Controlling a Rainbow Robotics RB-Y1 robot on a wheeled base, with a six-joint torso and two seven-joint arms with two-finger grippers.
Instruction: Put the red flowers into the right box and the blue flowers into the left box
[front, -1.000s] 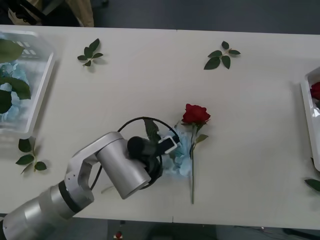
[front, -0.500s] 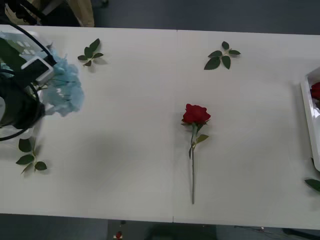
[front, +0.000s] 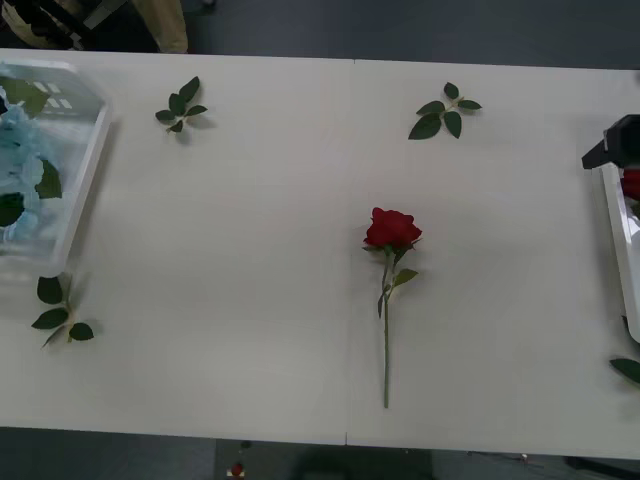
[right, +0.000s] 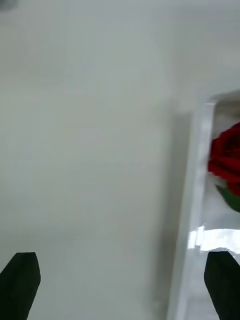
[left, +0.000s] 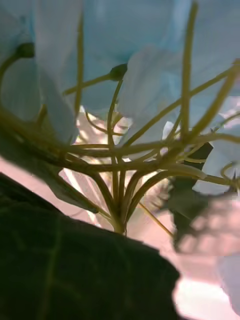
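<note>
Red rose (front: 392, 229) lying flat mid-table, bloom toward 12 o'clock, thin green stem running straight down toward 6. White table (front: 250, 220) all around it.

Over at 9 o'clock, left box (front: 78, 190), white translucent tray, w/ blue flowers (front: 18, 160) piled inside, broad green leaves mixed in. Left wrist cam is right up against a blue flower head (left: 150, 60): pale blue petals, yellow-green stalks fanning from one point, a dark leaf (left: 75, 270) across the foreground. Left gripper's state: can't tell, fingers hidden.

At 3 o'clock, right gripper (front: 617, 145) pokes in at the table edge, a dark shape just above the top corner of the right box (front: 612, 215). Right wrist cam: both black fingertips (right: 20, 282) at opposite corners, so gripper (right: 120, 285) spread wide, holding nothing, hovering over bare table beside the box rim (right: 192, 200). Another red bloom (right: 227, 155) sits inside that box.

Loose leaf sprigs: one at 11 (front: 180, 105), one at 1 (front: 443, 112), one at 8 (front: 57, 310) just below the left box, a leaf at 4 (front: 627, 368).
</note>
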